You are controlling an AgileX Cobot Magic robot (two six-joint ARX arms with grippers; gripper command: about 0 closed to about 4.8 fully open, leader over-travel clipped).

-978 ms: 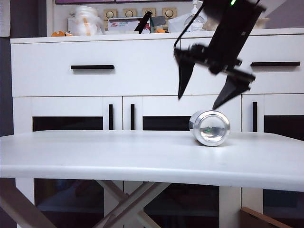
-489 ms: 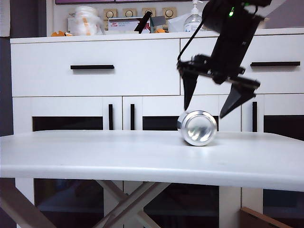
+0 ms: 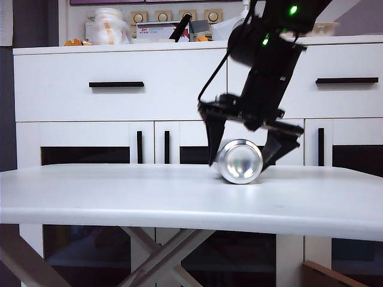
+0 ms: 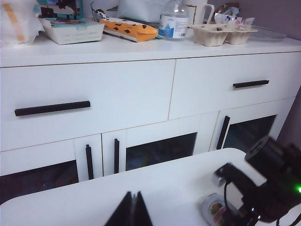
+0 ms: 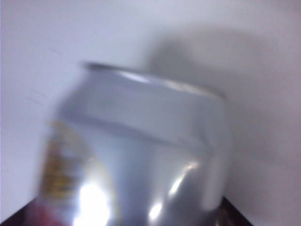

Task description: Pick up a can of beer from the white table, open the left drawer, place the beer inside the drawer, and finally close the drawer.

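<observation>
The can of beer (image 3: 239,161) lies on its side on the white table (image 3: 149,200), its shiny round end facing the exterior camera. My right gripper (image 3: 237,158) hangs over it, open, with one finger on each side of the can. In the right wrist view the can (image 5: 136,150) fills the picture, blurred, and only dark fingertips show at the bottom on both sides of it. My left gripper (image 4: 133,194) is shut and empty above the table (image 4: 94,197), well away from the can (image 4: 214,208). The left drawer (image 3: 72,95) with its black bar handle (image 3: 116,84) is closed.
The white cabinet behind the table has a narrower right drawer (image 3: 353,95) and dark glass doors (image 3: 84,155) below. Its top holds a water bottle (image 4: 174,21), an egg carton (image 4: 225,33), boxes and bags. The right arm (image 4: 270,181) stands over the table's far right part.
My right gripper has dropped and shifted left until its open fingers flank the can. The can has moved left along the table. The left drawer stays closed.
</observation>
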